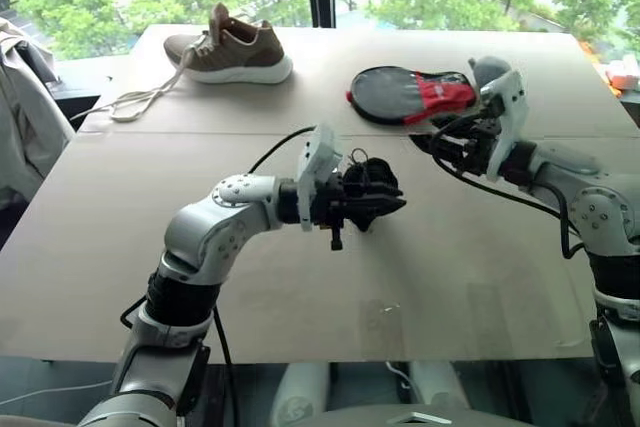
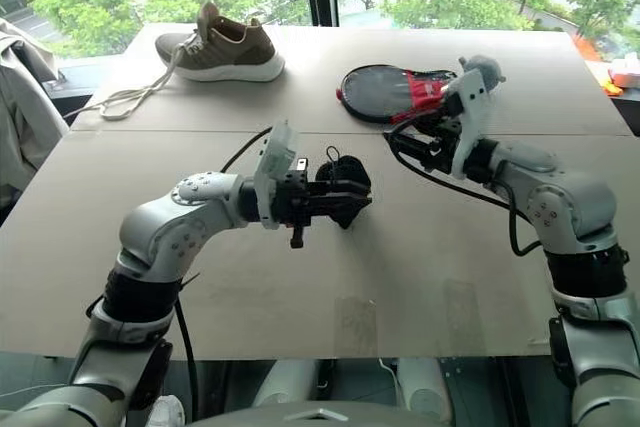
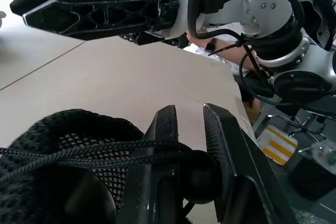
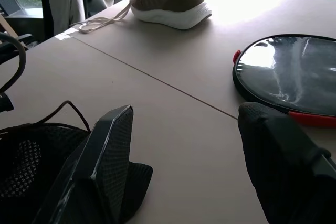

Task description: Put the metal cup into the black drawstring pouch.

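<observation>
The black drawstring pouch [image 1: 370, 177] hangs bunched a little above the middle of the table. My left gripper [image 1: 392, 203] is shut on its cord and toggle, and the left wrist view shows the fingers [image 3: 157, 145] pinching the cord beside the mesh fabric [image 3: 63, 140]. My right gripper [image 1: 418, 140] hovers just right of the pouch, pointing toward it, open with nothing between its fingers [image 4: 113, 145]. The pouch's edge [image 4: 31, 156] lies beside them in the right wrist view. The metal cup is out of view.
A tan shoe [image 1: 235, 52] with loose white laces [image 1: 140, 99] sits at the far left of the table. A black-and-red paddle case [image 1: 405, 94] lies far right, just behind my right gripper. A jacket [image 1: 20, 117] hangs over a chair beyond the table's left side.
</observation>
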Controlling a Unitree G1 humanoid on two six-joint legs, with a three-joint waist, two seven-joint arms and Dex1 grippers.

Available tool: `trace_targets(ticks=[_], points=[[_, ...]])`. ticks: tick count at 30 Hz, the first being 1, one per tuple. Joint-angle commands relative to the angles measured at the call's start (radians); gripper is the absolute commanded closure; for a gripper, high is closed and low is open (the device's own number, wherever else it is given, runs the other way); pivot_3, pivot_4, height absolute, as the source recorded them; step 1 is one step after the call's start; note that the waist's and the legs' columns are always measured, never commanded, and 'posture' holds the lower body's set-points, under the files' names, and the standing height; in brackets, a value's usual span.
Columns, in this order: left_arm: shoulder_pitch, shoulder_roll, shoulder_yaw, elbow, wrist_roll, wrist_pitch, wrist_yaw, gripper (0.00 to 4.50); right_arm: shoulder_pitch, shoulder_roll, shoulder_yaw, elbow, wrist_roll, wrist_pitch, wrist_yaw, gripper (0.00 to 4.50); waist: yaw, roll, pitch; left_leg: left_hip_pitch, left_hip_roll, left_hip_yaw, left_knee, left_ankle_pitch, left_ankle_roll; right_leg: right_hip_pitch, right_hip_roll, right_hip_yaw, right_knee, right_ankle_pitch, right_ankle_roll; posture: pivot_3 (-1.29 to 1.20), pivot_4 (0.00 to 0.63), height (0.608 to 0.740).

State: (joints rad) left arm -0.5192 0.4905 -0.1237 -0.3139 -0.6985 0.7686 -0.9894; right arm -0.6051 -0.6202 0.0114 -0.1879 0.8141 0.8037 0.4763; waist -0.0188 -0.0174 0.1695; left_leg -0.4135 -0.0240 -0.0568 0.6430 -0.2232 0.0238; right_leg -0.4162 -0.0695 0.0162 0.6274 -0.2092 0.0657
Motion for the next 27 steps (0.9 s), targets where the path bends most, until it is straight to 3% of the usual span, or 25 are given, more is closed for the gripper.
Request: trace_targets(ticks=[1, 6, 11, 16, 27], points=[[0.013, 0.035, -0.02, -0.068, -0.028, 0.01, -0.053, 4.28, -0.031, 0.033, -0.027, 0.036, 0.053, 0.055, 0.072, 1.3, 0.003, 0.0, 0.0, 0.0, 0.0, 0.0, 0.0, 0.0, 0.0, 0.0, 0.0, 0.0, 0.0, 0.0, 0.0, 0.0, 0.15, 0.74], [-0.001, 0.049, -0.052, -0.055, -0.014, -0.005, -0.094, 4.28, -0.094, 0.123, -0.156, 0.126, 0.321, 0.3, 0.018, 1.3, 0.005, 0.0, 0.0, 0.0, 0.0, -0.002, 0.002, 0.0, 0.0, 0.001, 0.0, -0.001, 0.0, 0.0, 0.0, 0.0, 0.15, 0.74], [-0.021, 0.056, -0.073, -0.031, 0.002, -0.021, -0.128, 4.28, -0.188, 0.18, -0.258, 0.248, 0.532, 0.48, -0.173, 1.3, 0.006, 0.0, 0.0, 0.0, 0.0, -0.002, 0.002, 0.0, 0.0, 0.002, 0.0, -0.001, 0.0, 0.0, 0.0, 0.0, 0.15, 0.74], [-0.045, 0.059, -0.093, -0.003, 0.019, -0.041, -0.166, 4.28, -0.243, 0.067, -0.063, 0.132, 0.36, 0.541, -0.078, 1.3, 0.005, 0.001, 0.0, -0.001, 0.0, -0.001, 0.002, 0.0, 0.0, 0.001, 0.0, -0.002, 0.0, 0.0, 0.0, 0.0, 0.15, 0.74], [-0.075, 0.052, -0.114, 0.035, 0.053, -0.072, -0.212, 4.28, -0.281, 0.039, 0.084, 0.082, 0.206, 0.509, 0.119, 1.3, 0.004, 0.001, 0.0, -0.001, 0.0, -0.001, 0.003, 0.0, 0.001, 0.001, 0.0, -0.002, 0.0, 0.0, 0.0, 0.0, 0.15, 0.74]])
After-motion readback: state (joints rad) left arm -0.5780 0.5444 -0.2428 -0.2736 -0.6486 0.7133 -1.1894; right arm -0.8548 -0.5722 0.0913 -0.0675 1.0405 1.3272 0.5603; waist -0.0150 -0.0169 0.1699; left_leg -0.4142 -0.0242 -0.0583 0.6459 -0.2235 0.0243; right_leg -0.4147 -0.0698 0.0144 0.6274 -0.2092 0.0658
